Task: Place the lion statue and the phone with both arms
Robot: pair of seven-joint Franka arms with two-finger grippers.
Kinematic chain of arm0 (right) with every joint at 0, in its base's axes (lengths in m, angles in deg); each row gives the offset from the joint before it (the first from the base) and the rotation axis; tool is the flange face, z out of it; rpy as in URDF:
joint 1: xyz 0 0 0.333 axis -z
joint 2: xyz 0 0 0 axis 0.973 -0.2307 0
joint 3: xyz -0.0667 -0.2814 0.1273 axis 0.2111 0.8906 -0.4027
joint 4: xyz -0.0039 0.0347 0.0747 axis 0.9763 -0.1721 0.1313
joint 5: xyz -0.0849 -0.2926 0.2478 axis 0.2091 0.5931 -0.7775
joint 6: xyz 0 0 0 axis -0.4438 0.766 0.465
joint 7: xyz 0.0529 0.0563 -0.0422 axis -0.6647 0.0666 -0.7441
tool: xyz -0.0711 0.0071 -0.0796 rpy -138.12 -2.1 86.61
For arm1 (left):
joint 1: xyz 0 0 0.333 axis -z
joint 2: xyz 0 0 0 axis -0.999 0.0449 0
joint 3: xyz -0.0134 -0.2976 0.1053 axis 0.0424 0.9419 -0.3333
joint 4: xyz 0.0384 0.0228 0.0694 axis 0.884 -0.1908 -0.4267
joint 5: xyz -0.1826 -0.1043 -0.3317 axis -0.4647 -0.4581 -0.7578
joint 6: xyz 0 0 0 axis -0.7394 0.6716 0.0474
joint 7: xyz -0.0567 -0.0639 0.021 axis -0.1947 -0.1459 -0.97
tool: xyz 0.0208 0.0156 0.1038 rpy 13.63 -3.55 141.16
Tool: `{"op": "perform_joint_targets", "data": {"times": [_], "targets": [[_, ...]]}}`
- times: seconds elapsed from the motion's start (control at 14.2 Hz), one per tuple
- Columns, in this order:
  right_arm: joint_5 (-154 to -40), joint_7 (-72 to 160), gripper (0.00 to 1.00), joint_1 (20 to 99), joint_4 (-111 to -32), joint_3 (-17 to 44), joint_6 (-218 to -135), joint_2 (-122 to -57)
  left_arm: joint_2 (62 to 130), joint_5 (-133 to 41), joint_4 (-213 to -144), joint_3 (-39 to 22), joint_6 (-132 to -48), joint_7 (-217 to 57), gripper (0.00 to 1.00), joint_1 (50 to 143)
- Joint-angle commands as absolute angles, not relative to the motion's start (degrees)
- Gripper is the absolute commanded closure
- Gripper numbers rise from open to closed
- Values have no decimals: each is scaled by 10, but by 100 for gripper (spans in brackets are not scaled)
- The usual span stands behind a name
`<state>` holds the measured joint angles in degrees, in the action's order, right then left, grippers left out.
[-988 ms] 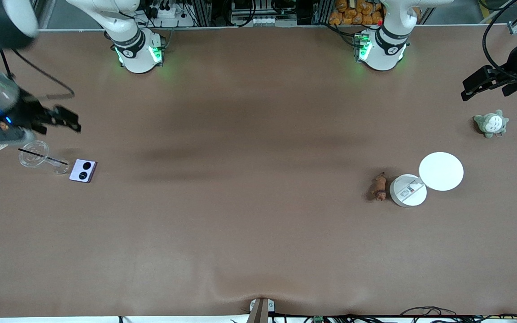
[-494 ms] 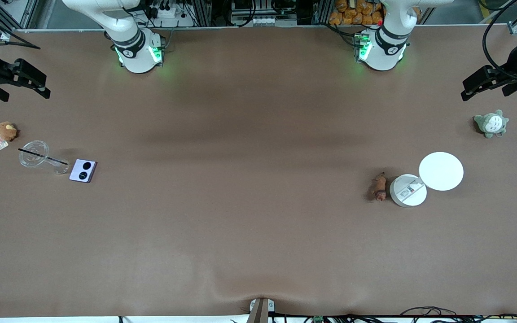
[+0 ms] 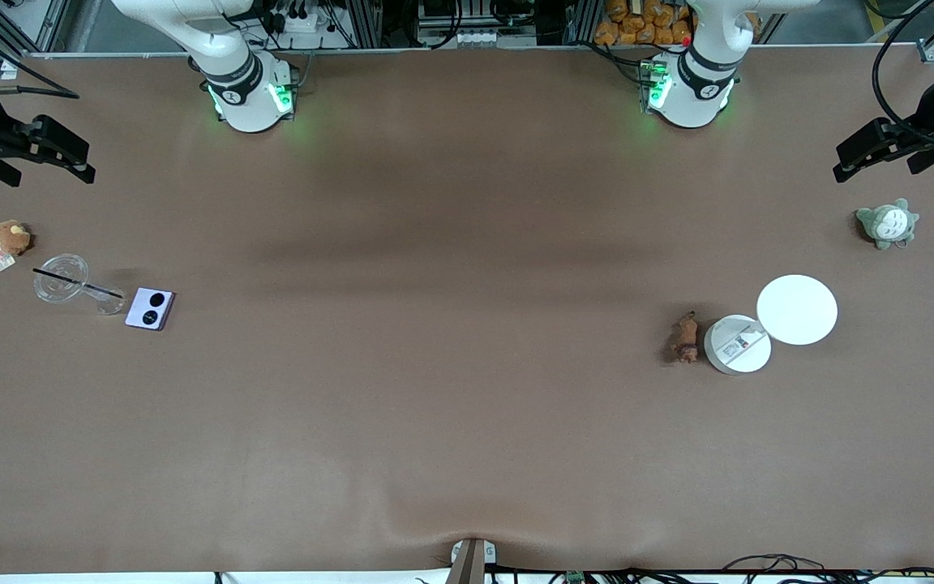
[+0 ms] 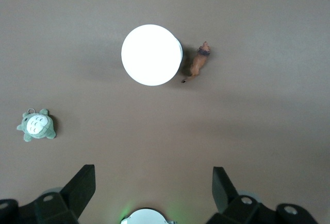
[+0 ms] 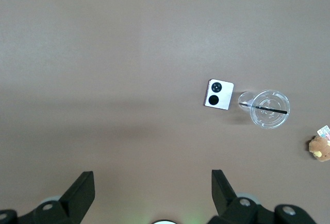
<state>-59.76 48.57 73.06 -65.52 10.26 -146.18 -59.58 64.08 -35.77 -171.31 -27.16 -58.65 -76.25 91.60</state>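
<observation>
The lion statue (image 3: 685, 337), a small reddish-brown figurine, lies on the table beside a white disc toward the left arm's end; it also shows in the left wrist view (image 4: 198, 64). The pale-lilac phone (image 3: 150, 308) with two black circles lies beside a clear cup toward the right arm's end; it also shows in the right wrist view (image 5: 218, 95). My left gripper (image 3: 860, 158) is open and empty, high above the table's edge at the left arm's end. My right gripper (image 3: 70, 158) is open and empty, high above the right arm's end.
Two white discs (image 3: 797, 309) (image 3: 737, 344) lie by the statue. A grey-green plush (image 3: 887, 223) sits farther from the camera. A clear cup (image 3: 62, 278) with a black straw and an orange-brown plush (image 3: 10, 236) lie near the phone.
My right arm has swung up and away from over the cup and plush, uncovering the orange-brown plush; it is now nearly still. The left arm has not moved.
</observation>
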Motion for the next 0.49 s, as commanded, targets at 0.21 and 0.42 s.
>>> {"op": "perform_joint_targets", "data": {"times": [0.21, 0.42], "targets": [[-594, 486, 0, 771, -598, 80, -1451, -641, 640, -348, -1676, -266, -557, -766, 0, 921], [-597, 472, 0, 775, -580, 79, -1450, -653, 639, -353, -1666, -266, -545, -766, 0, 919]]}}
